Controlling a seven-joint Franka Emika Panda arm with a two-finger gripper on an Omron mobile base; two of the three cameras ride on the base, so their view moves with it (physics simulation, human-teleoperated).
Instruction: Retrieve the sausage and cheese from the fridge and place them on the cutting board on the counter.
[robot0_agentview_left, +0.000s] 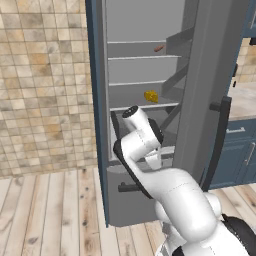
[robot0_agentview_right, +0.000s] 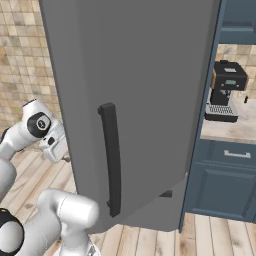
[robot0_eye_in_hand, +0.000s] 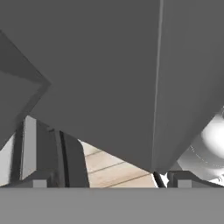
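Note:
The fridge (robot0_agentview_left: 145, 70) stands open with its door (robot0_agentview_right: 140, 90) swung out to the right. The reddish sausage (robot0_agentview_left: 159, 48) lies on an upper shelf. The yellow cheese (robot0_agentview_left: 151, 96) sits one shelf lower. My arm reaches into the lower part of the fridge, below the cheese shelf. My gripper (robot0_eye_in_hand: 111, 183) is open with nothing between its fingertips (robot0_eye_in_hand: 39, 181). It looks past grey fridge walls at a strip of wooden floor (robot0_eye_in_hand: 105, 164). The cutting board is out of view. The beige counter (robot0_agentview_right: 235, 131) lies right of the fridge.
The door's long dark handle (robot0_agentview_right: 111, 160) faces the right base camera. A black coffee machine (robot0_agentview_right: 225, 90) stands on the counter over dark blue cabinets (robot0_agentview_left: 240, 150). A tiled wall (robot0_agentview_left: 45, 85) is left of the fridge.

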